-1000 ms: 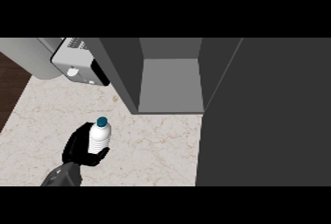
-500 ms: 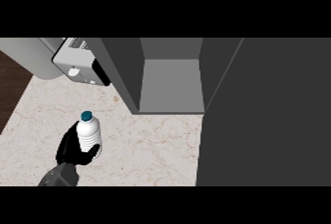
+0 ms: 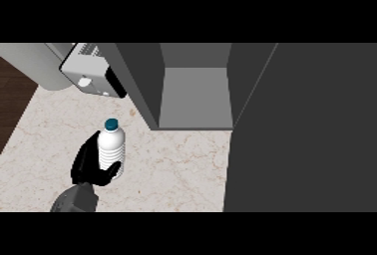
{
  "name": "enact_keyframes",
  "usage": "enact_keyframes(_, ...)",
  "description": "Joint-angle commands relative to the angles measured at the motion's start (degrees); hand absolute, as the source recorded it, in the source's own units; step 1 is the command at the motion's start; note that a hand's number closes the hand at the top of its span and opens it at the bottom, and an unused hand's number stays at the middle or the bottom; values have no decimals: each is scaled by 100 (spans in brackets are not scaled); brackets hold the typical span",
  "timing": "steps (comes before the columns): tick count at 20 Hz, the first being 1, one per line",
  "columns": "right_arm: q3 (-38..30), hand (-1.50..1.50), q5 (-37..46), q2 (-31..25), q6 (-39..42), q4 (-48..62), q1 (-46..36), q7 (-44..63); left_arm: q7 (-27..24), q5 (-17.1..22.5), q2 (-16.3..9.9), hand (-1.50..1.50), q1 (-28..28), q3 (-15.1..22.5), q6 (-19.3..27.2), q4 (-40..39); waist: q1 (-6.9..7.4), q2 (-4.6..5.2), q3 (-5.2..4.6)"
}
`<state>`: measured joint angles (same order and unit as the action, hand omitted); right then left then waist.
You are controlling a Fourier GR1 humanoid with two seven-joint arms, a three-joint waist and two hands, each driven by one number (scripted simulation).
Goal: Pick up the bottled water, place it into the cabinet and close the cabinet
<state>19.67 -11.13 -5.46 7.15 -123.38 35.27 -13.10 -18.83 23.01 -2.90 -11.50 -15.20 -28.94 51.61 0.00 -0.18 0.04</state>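
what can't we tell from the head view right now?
- Right hand: not in view at all.
- Left hand: its palm side is hidden behind the bottled water.
- Bottle base: covered by the fingers, so lifted or standing on the counter is unclear.
- Cabinet: top cut by the upper edge; the dark door panel runs off the right edge.
- Appliance: partly cut off at the top.

a grey forearm (image 3: 76, 199) ends in a black left hand (image 3: 90, 167) with black fingers (image 3: 112, 173).
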Motion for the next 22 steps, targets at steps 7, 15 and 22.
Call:
enact_keyframes(7,-127,-150,-261,-176,-50,-187,-98,244,955,372,287,150,297,1177,1480,2280,-2,3,-1)
enact_keyframes(15,184,-150,-43,9,-93,265,-104,-226,1146,145,289,150,-942,2052,3140,2188,-58,13,-2)
enact_keyframes(22,350,-150,-6,1,-176,67,-76,-17,1253,-201,280,150,-1668,2479,4119,2118,-147,11,2)
